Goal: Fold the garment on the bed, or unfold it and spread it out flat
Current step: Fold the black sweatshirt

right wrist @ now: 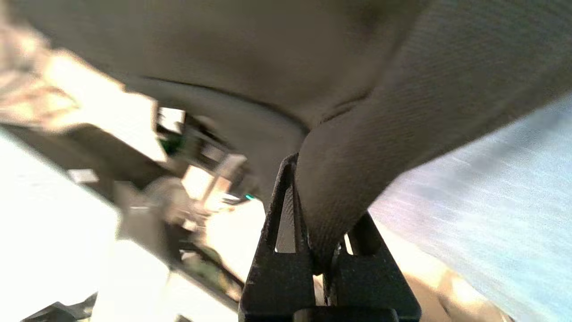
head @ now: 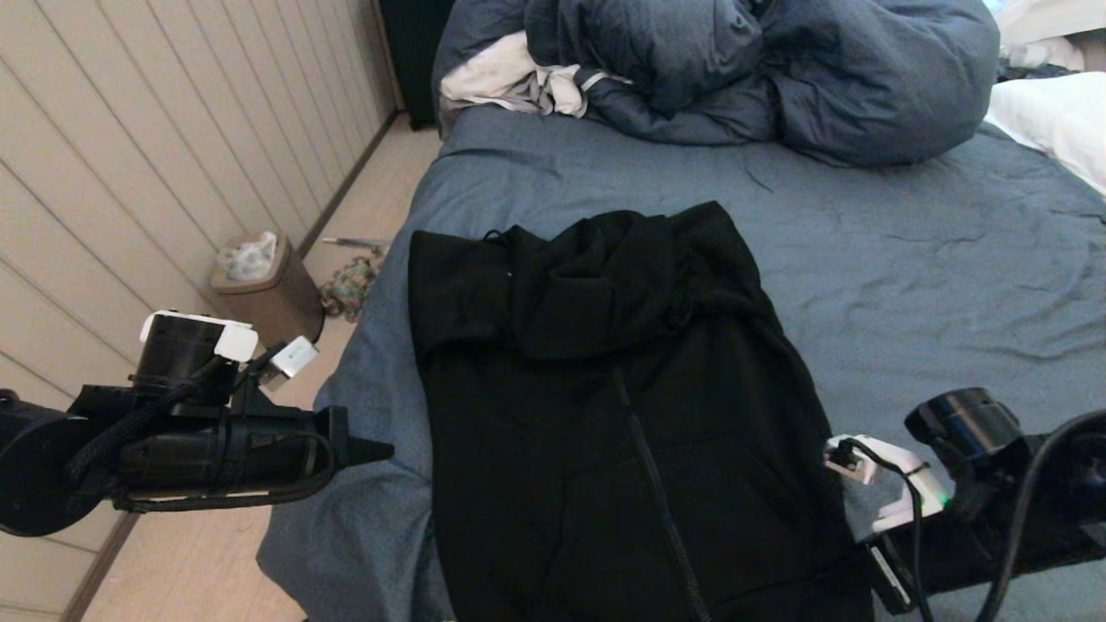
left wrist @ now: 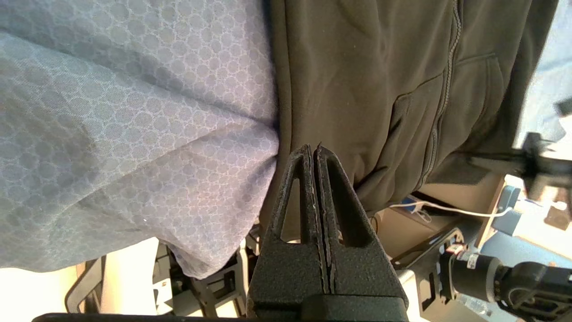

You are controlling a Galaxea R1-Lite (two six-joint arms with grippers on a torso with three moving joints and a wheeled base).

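One garment [head: 622,406], one bed [head: 933,259], two arms. The black zip-up hoodie lies on the bed's near-left part, its long axis running from the foot edge nearest the robot toward the head of the bed, hood end away, hem end close in. The zipper [head: 657,492] runs down its middle along that same line. Both sleeves look folded in over the chest, so the outline is a fairly tidy rectangle.

Its left side lies just in from the bed's left edge, where the sheet drops toward the floor. To the right there is a wide stretch of wrinkled sheet. Beyond the hood, more bare sheet, then a puffy dark blue duvet [head: 778,78] heaped at the head.

The left end effector [head: 380,450] hangs off the bed's left edge, near the hoodie's side, fingers pressed together on nothing. The right end effector [right wrist: 324,250] sits at the hem's right corner, clamped on a fold of the black fabric.
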